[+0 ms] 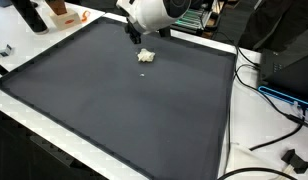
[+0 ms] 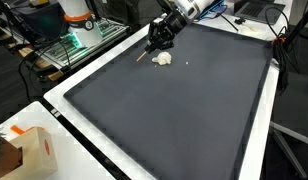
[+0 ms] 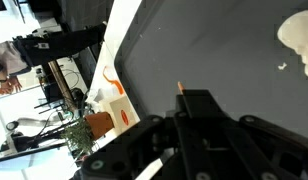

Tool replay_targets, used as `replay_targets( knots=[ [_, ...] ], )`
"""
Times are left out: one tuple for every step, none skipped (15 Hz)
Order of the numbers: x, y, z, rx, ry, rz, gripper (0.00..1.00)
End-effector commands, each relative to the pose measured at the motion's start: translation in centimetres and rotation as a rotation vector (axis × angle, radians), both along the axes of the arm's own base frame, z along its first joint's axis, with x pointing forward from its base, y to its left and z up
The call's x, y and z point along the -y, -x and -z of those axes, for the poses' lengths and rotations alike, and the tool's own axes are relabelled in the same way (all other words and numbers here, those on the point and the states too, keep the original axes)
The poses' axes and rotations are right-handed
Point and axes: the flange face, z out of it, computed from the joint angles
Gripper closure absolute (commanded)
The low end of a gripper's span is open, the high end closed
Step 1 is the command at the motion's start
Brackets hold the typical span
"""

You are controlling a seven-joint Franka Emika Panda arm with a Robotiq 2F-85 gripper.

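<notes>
My gripper (image 1: 135, 38) hangs low over the far part of a dark grey mat (image 1: 124, 110), which shows in both exterior views (image 2: 184, 110). Its fingers (image 2: 157, 42) are shut on a thin stick with an orange tip (image 2: 143, 57). In the wrist view the tip (image 3: 180, 88) pokes out past the black fingers (image 3: 199, 105). A small white crumpled lump (image 1: 146, 56) lies on the mat just beside the gripper. It also shows in an exterior view (image 2: 163, 59) and at the wrist view's top right (image 3: 299, 45). A tiny white crumb (image 3: 284, 67) lies near it.
The mat lies on a white table (image 1: 249, 150). A dark bottle (image 1: 32, 15) and a cream box (image 1: 62, 12) stand past the far corner. Cables (image 1: 279, 100) run along one side. The box is seen also in the wrist view (image 3: 114, 100).
</notes>
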Motion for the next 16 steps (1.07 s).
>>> replay_targets(
  knots=[
    [-0.06, -0.59, 0.59, -0.045, 0.009, -0.046, 0.97],
    [-0.09, -0.69, 0.71, -0.053, 0.004, -0.051, 0.97],
    [-0.13, -0.78, 0.79, -0.062, -0.002, -0.058, 0.97],
    [-0.17, -0.88, 0.86, -0.071, -0.010, -0.066, 0.97],
    [-0.21, -0.96, 0.92, -0.085, -0.024, -0.079, 0.97],
    [-0.22, -1.03, 0.97, -0.096, -0.031, -0.092, 0.97],
    [-0.27, -1.08, 1.01, -0.110, -0.044, -0.107, 0.97],
    [-0.33, -1.14, 1.05, -0.125, -0.055, -0.120, 0.97],
    [-0.37, -1.18, 1.10, -0.139, -0.064, -0.132, 0.97],
    [-0.41, -1.23, 1.11, -0.152, -0.074, -0.142, 0.97],
    [-0.46, -1.25, 1.08, -0.166, -0.085, -0.155, 0.97],
    [-0.50, -1.27, 1.03, -0.177, -0.095, -0.166, 0.97],
    [-0.56, -1.27, 0.95, -0.190, -0.108, -0.179, 0.97],
    [-0.59, -1.28, 0.89, -0.201, -0.116, -0.191, 0.97],
    [-0.64, -1.27, 0.82, -0.212, -0.128, -0.204, 0.97],
    [-0.68, -1.27, 0.77, -0.222, -0.136, -0.216, 0.97]
  ],
)
